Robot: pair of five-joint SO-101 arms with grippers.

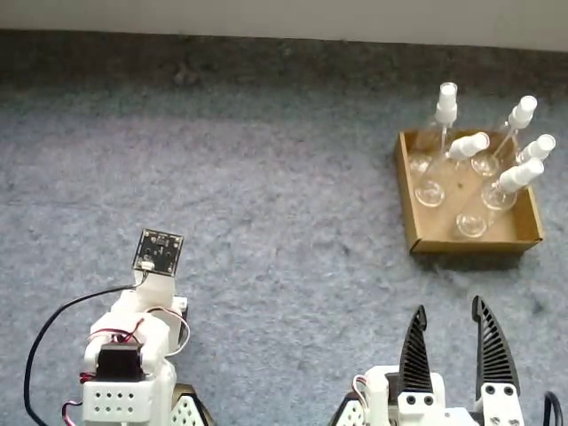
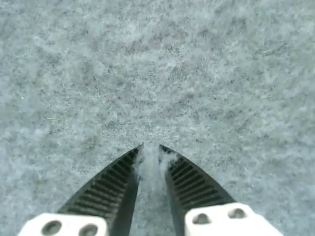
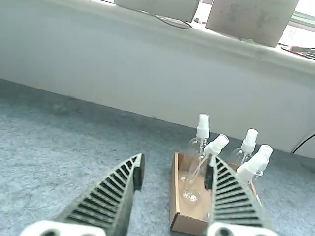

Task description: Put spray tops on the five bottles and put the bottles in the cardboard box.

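Cardboard box (image 1: 470, 241) of five spray-topped bottles (image 1: 468, 145) ahead of partly open, empty right end effector (image 1: 448, 304)

Both arms are rocking white printed plastic shells. The left arm (image 1: 133, 355) is showing off a black servo block (image 1: 120, 362), thin red wires (image 1: 124, 335), a looping black cable (image 1: 35, 344) and a small black square circuit board (image 1: 159, 251). The right gripper (image 1: 448, 306) and the left gripper (image 2: 151, 146) are both wearing black ribbed tapered fingers (image 2: 194, 184), with round screw holes dotting their white finger mounts (image 2: 216, 219).
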